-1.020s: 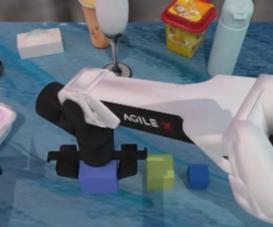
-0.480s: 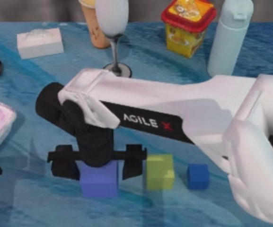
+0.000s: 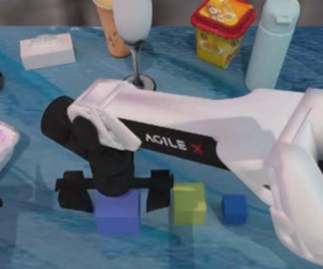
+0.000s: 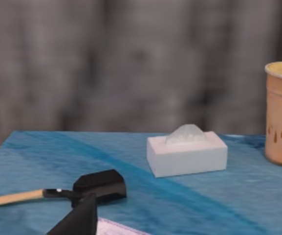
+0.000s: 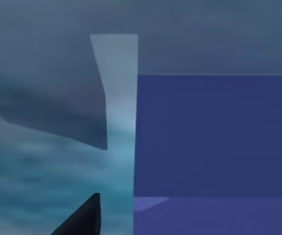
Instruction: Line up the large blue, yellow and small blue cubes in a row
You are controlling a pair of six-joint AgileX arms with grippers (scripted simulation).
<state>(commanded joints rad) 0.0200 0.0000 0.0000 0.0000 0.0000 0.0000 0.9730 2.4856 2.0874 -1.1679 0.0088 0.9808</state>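
Lower left of the top view: right pincer (image 3: 115, 193) hangs over the large blue (image 3: 116, 212), fingers spread apart, flanking it without contact; the yellow (image 3: 188, 204) just beside.

Large blue (image 3: 116, 212), yellow (image 3: 188, 204), small blue cube (image 3: 234, 209) aligned.

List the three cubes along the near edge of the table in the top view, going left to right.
large blue cube with the right gripper open over it → yellow cube → small blue cube
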